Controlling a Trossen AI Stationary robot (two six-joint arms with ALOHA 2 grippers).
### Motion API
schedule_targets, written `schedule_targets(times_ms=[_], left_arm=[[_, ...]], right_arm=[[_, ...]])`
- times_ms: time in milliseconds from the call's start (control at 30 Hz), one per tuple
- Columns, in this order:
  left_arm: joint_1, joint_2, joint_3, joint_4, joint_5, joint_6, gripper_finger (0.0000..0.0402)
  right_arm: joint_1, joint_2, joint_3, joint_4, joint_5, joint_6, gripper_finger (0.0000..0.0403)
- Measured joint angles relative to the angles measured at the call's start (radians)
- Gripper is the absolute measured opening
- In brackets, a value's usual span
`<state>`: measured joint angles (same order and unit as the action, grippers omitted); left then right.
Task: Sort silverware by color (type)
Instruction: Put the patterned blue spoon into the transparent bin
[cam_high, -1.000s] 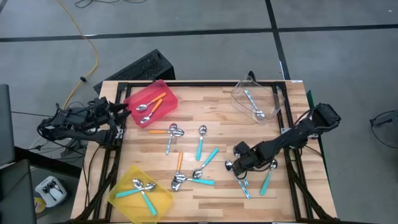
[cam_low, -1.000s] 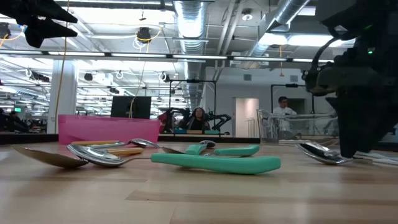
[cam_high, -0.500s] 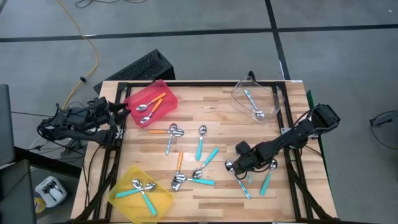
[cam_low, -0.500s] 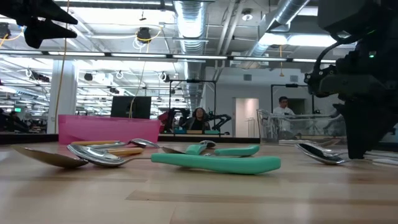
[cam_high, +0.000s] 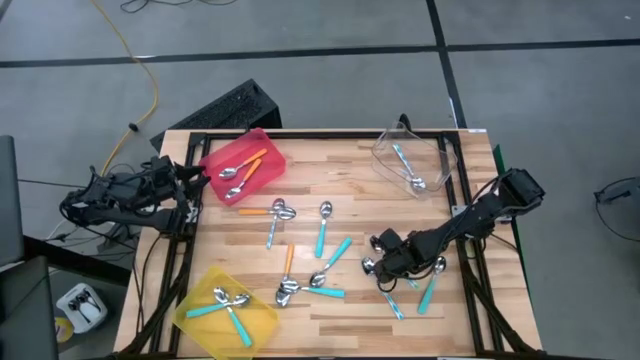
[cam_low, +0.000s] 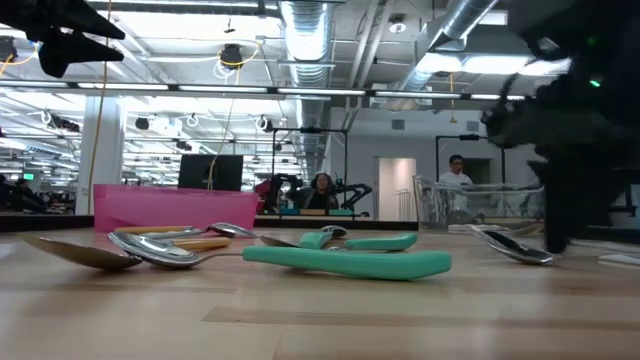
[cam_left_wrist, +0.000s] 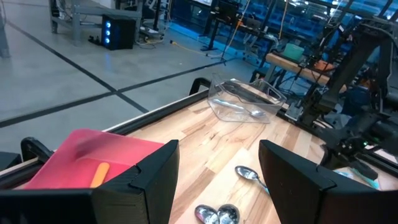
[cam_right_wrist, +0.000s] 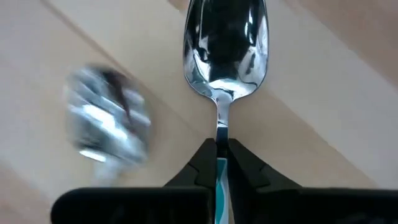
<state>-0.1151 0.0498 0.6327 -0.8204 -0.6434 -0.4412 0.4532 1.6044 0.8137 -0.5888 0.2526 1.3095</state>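
A red bin (cam_high: 243, 160) with orange-handled spoons was seen at the far left corner of the wooden table (cam_high: 350, 195); a yellow bin (cam_high: 226, 309) with teal-handled spoons was placed at the near left corner; a clear bin (cam_high: 415, 162) holding one light blue spoon was set at the far right. Loose spoons were scattered between them: an orange-handled spoon (cam_high: 288, 260) and several teal ones, among them a teal spoon (cam_high: 321, 232) near the middle; a further teal-handled spoon (cam_high: 430, 290) and a light blue one (cam_high: 393, 300) were lying just beside the right gripper (cam_high: 383, 266), close enough to crowd its working spot. In the low view a large teal handle (cam_low: 350, 262) was lying across the foreground, with people seen far off in the room behind.

The left gripper (cam_left_wrist: 214, 177) was held off the left edge of the table, beside the red bin, with its fingers half open and nothing between them.

The right gripper was lowered to the table on the near right; in its wrist view the fingertips (cam_right_wrist: 205, 163) were pinched together on the slim neck of a gripped spoon (cam_right_wrist: 226, 46), with a strip of teal handle caught between them and the shiny bowl pointing straight ahead of the tips; whether the spoon was resting on the wood or raised just off it could not be told. A second spoon bowl (cam_right_wrist: 109, 121) was lying blurred to one side of it.
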Motion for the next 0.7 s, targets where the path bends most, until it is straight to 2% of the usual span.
schedule_targets(times_ms=[400, 600, 700], left_arm=[[0.0, 0.0, 0.0, 0.0, 0.0, 0.0, 0.0205], [0.0, 0.0, 0.0, 0.0, -0.001, 0.0, 0.0205], [0.0, 0.0, 0.0, -0.001, -0.002, 0.0, 0.0205]], right_arm=[[-0.1, -0.076, 0.063, 0.083, 0.132, -0.259, 0.0037], [-0.172, -0.098, 0.071, 0.325, 0.149, -0.483, 0.0037], [-0.207, -0.098, 0.072, 0.504, 0.149, -0.601, 0.0037]])
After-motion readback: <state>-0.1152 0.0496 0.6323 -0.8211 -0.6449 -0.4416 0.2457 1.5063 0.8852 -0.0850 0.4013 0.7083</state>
